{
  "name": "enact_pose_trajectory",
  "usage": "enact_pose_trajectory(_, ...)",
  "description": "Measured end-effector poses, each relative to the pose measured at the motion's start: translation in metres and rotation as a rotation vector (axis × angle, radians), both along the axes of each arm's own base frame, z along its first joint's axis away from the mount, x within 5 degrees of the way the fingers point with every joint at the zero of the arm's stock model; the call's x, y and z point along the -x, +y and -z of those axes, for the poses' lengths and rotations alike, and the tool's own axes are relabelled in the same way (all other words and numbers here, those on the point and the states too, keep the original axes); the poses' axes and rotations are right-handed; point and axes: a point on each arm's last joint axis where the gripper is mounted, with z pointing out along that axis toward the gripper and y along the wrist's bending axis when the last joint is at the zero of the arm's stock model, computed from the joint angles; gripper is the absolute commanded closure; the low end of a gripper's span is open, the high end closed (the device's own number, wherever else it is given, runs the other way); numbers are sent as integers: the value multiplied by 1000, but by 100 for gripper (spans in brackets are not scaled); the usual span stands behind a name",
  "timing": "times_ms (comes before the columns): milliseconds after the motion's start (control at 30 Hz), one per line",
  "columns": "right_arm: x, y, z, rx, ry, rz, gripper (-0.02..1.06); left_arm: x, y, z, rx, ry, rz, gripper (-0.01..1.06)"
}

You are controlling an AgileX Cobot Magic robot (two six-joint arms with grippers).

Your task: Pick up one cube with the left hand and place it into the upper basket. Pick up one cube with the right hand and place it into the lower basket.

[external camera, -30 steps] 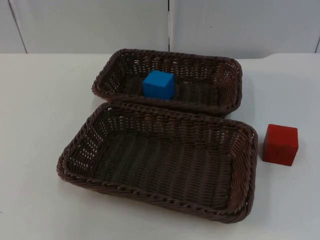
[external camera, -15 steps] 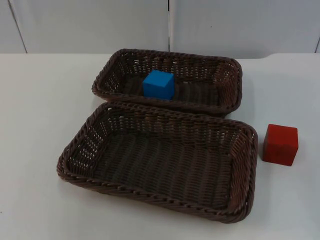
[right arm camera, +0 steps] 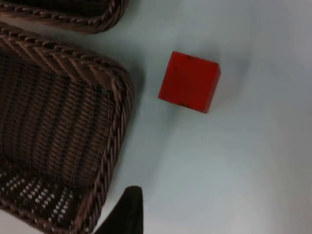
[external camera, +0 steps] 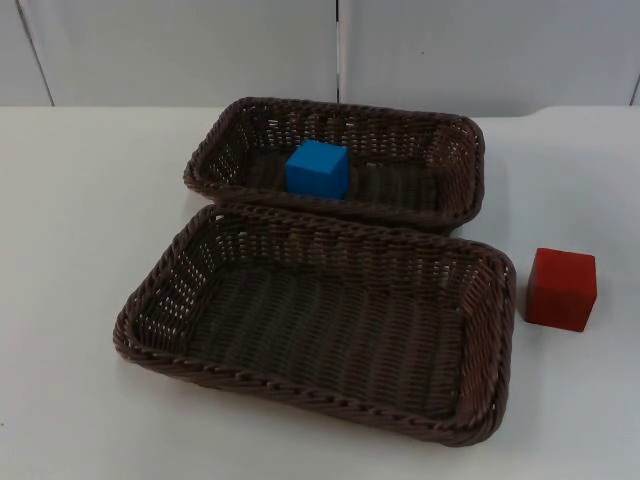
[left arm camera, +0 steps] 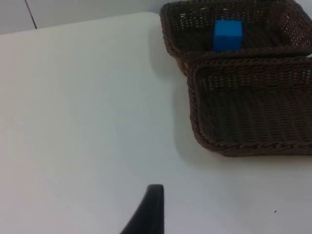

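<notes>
Blue cube [external camera: 318, 168]: already inside the far basket [external camera: 215, 150], resting on its floor near the near wall; left-hand half of the task judged done.
Red cube [external camera: 561, 288]: on the bare bench [external camera: 80, 200], just right of the near basket [external camera: 495, 330], apart from its right wall, flat on one face.
Near basket: nothing inside; long axis running left to right, touching the far basket along their shared long sides.
Key relation: red cube on the right side of the scene, so the right arm judged the nearer one; drop point then lies to the cube's left, over the near basket's right wall.
Right jaws [right arm camera: 127, 204]: above the bench beside the near basket's right rim, red cube ahead and well apart; one fingertip visible, spread or clenched cannot be told.
Left jaws [left arm camera: 152, 207]: waiting over bare bench left of both baskets; one fingertip visible, state cannot be told.
Cube faces: roughly square to the basket wall, slightly turned.
</notes>
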Motion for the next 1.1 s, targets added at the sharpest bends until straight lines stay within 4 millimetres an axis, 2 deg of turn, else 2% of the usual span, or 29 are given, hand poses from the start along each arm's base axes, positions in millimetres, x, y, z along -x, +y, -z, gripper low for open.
enact_pose_trajectory(67,-22,5,9,-14,22,8,-1,0,0,0,0,0,0,17)
enact_pose_trajectory(100,-22,5,9,-14,22,8,-1,0,0,0,0,0,0,17)
enact_pose_trajectory(200,-54,14,33,-27,79,17,-1,0,0,0,0,0,0,17)
enact_pose_trajectory(233,-54,14,33,-27,79,17,-1,0,0,0,0,0,0,17)
enact_pose_trajectory(367,-79,32,59,-24,113,-8,-1,0,0,0,0,0,0,17)
enact_pose_trajectory(400,-79,32,59,-24,113,-8,-1,0,0,0,0,0,0,17)
enact_pose_trajectory(500,-94,49,79,-26,103,-19,-1,0,0,0,0,0,0,17)
enact_pose_trajectory(667,-105,59,101,9,83,11,-1,0,0,0,0,0,0,17)
enact_pose_trajectory(833,-110,58,120,53,103,74,-1,0,0,0,0,0,0,17)
enact_pose_trajectory(1100,-113,58,141,74,142,80,-1,0,0,0,0,0,0,17)
